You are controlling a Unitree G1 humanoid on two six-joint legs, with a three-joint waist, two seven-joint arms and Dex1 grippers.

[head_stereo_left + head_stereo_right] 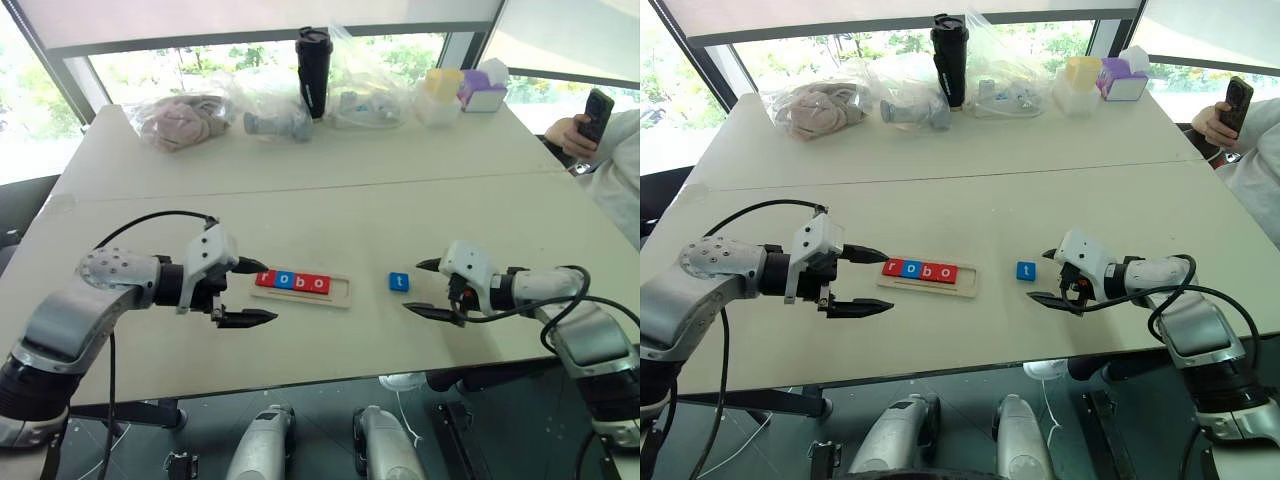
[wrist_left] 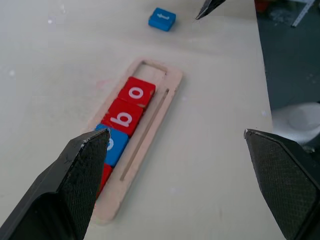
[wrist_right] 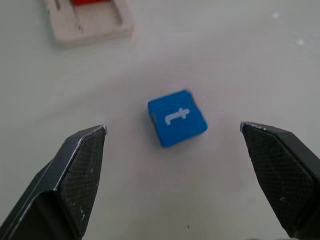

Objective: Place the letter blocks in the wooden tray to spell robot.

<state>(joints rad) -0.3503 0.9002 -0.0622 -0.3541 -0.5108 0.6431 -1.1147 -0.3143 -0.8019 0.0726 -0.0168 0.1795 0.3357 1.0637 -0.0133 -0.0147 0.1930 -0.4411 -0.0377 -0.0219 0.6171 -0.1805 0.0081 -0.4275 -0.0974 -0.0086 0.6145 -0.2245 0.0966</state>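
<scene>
Both two-fingered black grippers, left (image 1: 246, 292) and right (image 1: 424, 288), spread wide, empty. Blue square "t" tile (image 3: 177, 118) on table just ahead of right fingers; pale wooden tray (image 2: 172, 85) with r-o-b-o beside left gripper.

Left gripper's finger (image 2: 80, 170) hides the r block; wooden tray (image 3: 90, 27) visible at both ends.

My arms are silver-grey metal with white wrist housings. Each tool, left (image 1: 247, 292) and right (image 1: 428, 288), has two black textured fingers (image 2: 75, 185); black cables loop along both arms.
</scene>
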